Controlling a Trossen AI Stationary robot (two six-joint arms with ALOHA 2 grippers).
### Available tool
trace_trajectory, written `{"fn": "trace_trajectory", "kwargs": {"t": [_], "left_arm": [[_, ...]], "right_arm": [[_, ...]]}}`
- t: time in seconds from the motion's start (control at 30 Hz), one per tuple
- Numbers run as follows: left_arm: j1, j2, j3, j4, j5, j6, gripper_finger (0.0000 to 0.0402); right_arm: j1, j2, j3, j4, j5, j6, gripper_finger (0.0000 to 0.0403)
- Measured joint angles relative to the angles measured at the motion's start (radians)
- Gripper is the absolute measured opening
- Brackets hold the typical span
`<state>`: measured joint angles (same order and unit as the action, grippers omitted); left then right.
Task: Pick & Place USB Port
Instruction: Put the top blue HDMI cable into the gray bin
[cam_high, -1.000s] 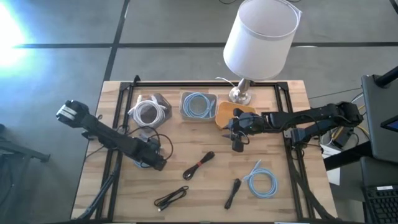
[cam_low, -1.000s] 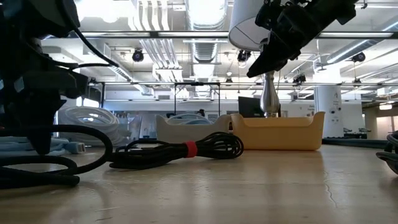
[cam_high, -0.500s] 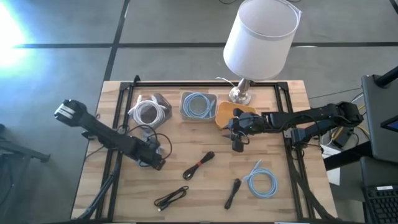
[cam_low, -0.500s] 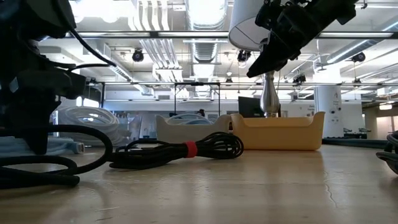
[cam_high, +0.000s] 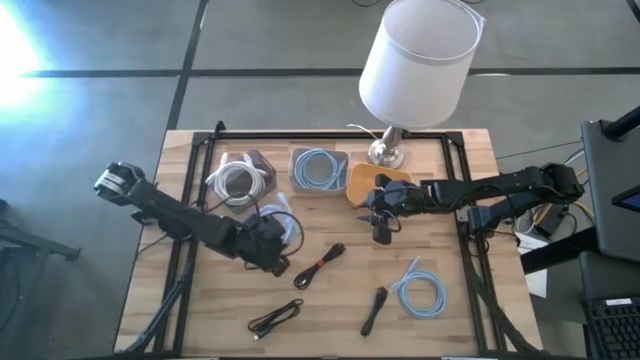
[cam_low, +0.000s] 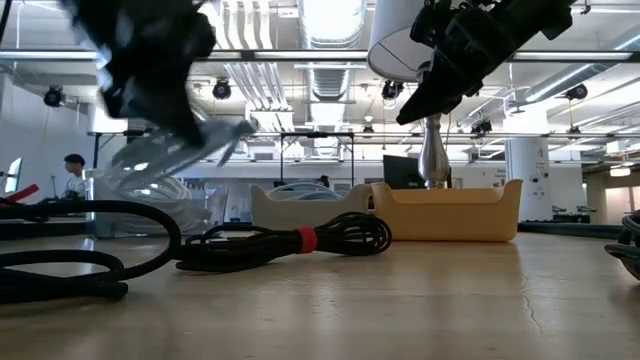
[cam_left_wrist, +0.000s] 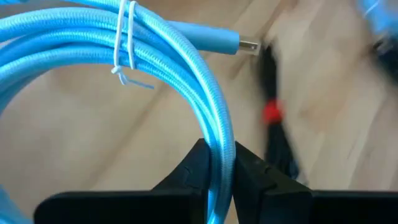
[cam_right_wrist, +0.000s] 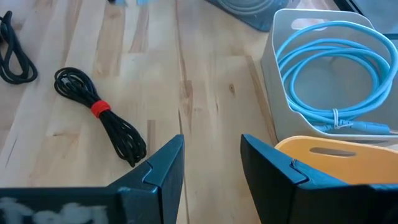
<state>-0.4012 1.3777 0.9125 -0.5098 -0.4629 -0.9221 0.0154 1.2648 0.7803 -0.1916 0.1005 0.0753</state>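
White-shade lamp (cam_high: 417, 60) at table's (cam_high: 470, 320) far edge (chrome base).

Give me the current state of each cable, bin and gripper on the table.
left gripper: shut on light blue cable, lifted.
right gripper: open, empty, above yellow bin.
grey bin: holds a coiled blue cable.
black cable with red tie: bundled, lying on table.

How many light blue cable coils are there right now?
3. One in the gray bin, one held by the left end effector above the table, one on the table's near right. Others may be hidden.
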Motion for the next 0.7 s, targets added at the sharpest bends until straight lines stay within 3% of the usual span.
{"fn": "trace_trajectory", "kwargs": {"t": [0.23,0.43,0.7], "left_arm": [[0.063,0.002,0.157,-0.005,-0.100,0.297,0.0039],[0.163,0.002,0.206,0.012,-0.162,0.500,0.0039],[0.360,0.077,0.168,0.277,-0.163,0.646,0.0040]], "right_arm": [[0.000,0.000,0.000,0.000,0.000,-0.003,0.0155],[0.000,0.000,0.000,0.000,-0.001,-0.004,0.0155],[0.000,0.000,-0.001,0.001,-0.003,-0.008,0.0155]]}}
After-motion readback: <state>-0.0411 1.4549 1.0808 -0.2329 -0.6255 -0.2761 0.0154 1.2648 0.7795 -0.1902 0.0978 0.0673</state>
